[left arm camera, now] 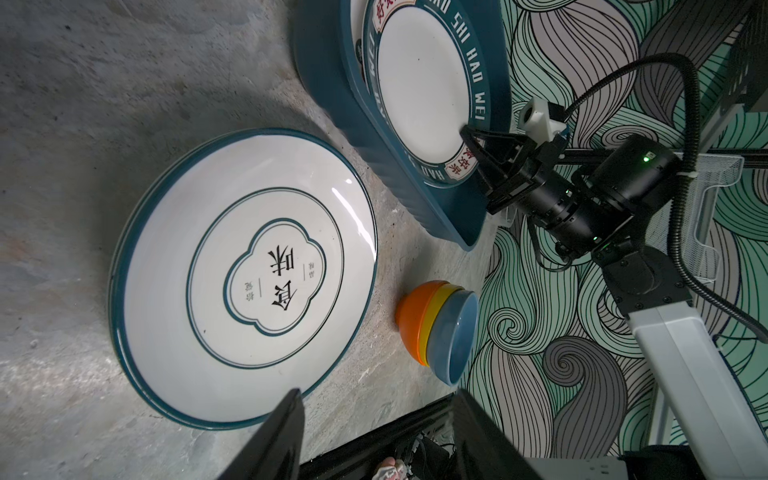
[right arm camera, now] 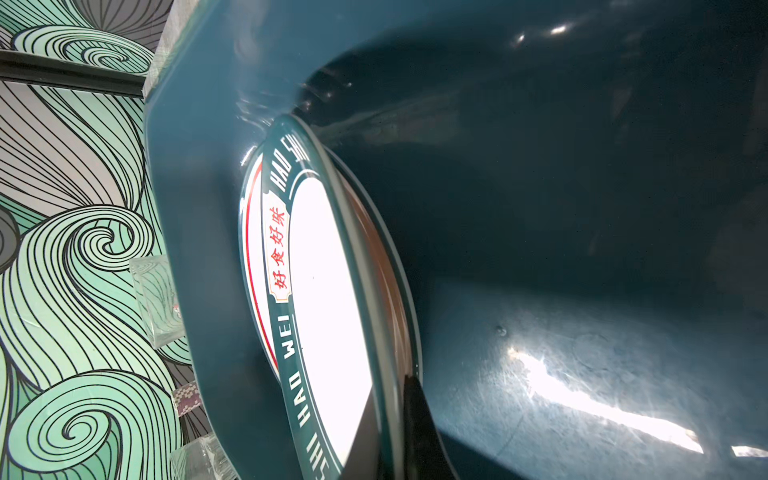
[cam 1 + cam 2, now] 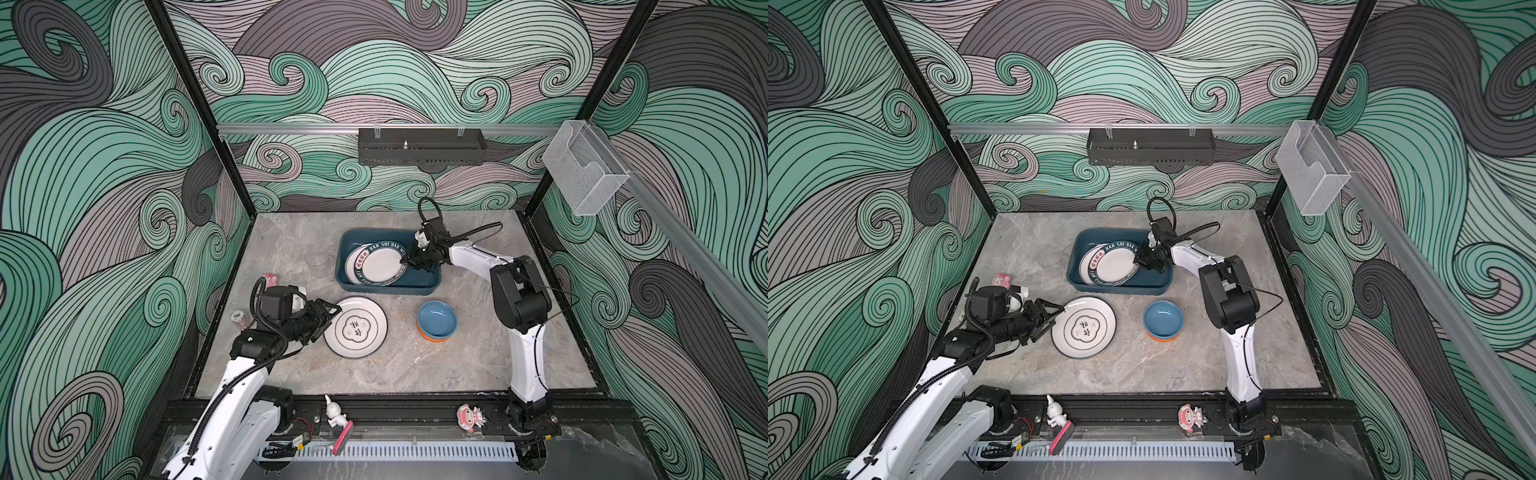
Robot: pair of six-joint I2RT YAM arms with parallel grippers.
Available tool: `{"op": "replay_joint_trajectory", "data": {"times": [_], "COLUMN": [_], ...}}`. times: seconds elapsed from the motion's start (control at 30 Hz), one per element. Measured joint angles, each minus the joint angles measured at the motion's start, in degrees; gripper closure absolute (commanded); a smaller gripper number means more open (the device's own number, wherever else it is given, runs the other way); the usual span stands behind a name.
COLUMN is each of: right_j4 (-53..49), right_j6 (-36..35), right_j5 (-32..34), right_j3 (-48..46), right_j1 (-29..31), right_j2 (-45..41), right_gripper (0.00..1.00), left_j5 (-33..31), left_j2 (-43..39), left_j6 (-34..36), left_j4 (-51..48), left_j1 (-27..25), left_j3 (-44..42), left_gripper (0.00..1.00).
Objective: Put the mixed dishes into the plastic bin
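Grey marble table (image 3: 415,365), swirl-patterned walls around it. Dark teal bin (image 3: 386,289), shallow with rounded corners, stands at the far centre.

Three plates counted. Two are in the bin: a lower plate (image 3: 350,268), and over it a tilted plate (image 3: 384,262), white, with a blue rim lettered HAO SHI HAO WEI and red characters. The right gripper (image 3: 404,262) pinches the tilted plate's right rim, jaws pressed together on it.

The third plate (image 3: 355,327), white, blue-edged, with black characters in the middle, lies flat on the table near the bin's front wall. The left gripper (image 3: 331,323) sits just beside its left edge, jaws spread, holding nothing.

Three bowls (image 3: 437,320) are nested right of it: blue, yellow, orange. One tumbler (image 3: 316,257), clear and faint, is left of the bin.
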Motion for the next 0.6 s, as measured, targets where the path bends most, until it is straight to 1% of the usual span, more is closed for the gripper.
{"op": "replay_joint_trajectory", "data": {"times": [0.13, 0.3, 0.43, 0.6], "right_j4": [-0.1, -0.2, -0.7, -1.7], "right_j6": [0.2, 0.1, -0.1, -0.3], "right_j5": [0.0, 0.2, 0.7, 1.3], "right_j3": [0.6, 1.0, 1.0, 1.0], "right_j1": [0.1, 0.2, 0.2, 0.2], "right_j2": [0.1, 0.2, 0.5, 0.8], "right_gripper": [0.8, 0.8, 0.83, 0.82], "left_j5": [0.0, -0.1, -0.2, -0.2], "left_j2": [0.0, 0.0, -0.5, -0.8], "left_j6": [0.0, -0.1, -0.2, -0.2], "left_j4": [0.0, 0.0, 0.0, 0.0], "left_j1": [0.0, 0.0, 0.0, 0.0], "left_j3": [-0.3, -0.8, -1.1, -1.1], "left_gripper": [0.4, 0.41, 0.41, 0.41]}}
